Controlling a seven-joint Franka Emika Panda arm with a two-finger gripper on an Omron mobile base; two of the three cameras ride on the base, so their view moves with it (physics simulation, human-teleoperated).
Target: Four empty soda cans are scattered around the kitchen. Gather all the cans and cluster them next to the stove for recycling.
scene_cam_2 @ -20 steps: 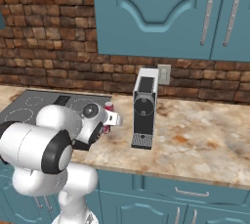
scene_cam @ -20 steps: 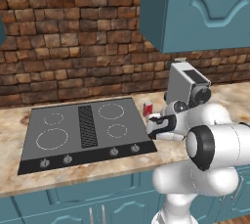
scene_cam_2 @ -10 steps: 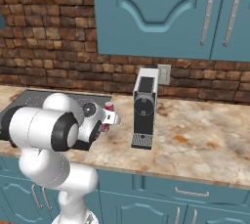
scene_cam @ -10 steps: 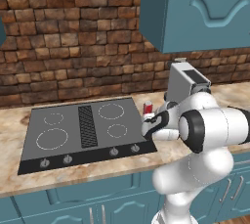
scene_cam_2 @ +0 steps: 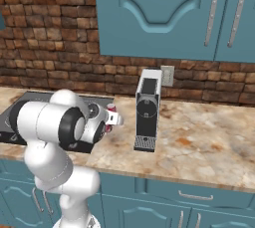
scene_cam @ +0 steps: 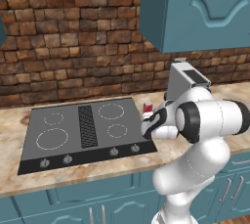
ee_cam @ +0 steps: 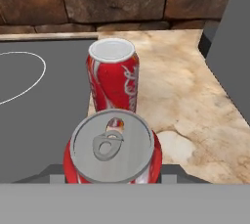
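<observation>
A red soda can (ee_cam: 111,152) with a silver top and pull tab sits between the fingers of my gripper (ee_cam: 111,178), which is shut on it. Just beyond it a second red soda can (ee_cam: 113,76) stands upright on the counter, right at the stove's (ee_cam: 44,105) right edge. In the left base view the gripper (scene_cam: 149,127) hovers low at the right edge of the black stove (scene_cam: 88,125), with the standing can (scene_cam: 147,106) close behind it. In the right base view the gripper (scene_cam_2: 110,122) is beside the arm's large joint. I cannot tell whether the held can touches the counter.
A grey coffee machine (scene_cam: 188,83) (scene_cam_2: 147,115) stands on the marble counter (scene_cam_2: 199,137) just right of the cans. The brick wall (scene_cam: 73,47) runs behind, with blue cabinets (scene_cam_2: 164,13) overhead. The counter stretches on to the right of the machine.
The hand has shifted slightly left and toward the counter's back with the can still gripped. The arm's upper joints have swung up and to the right. The standing can has not moved.
</observation>
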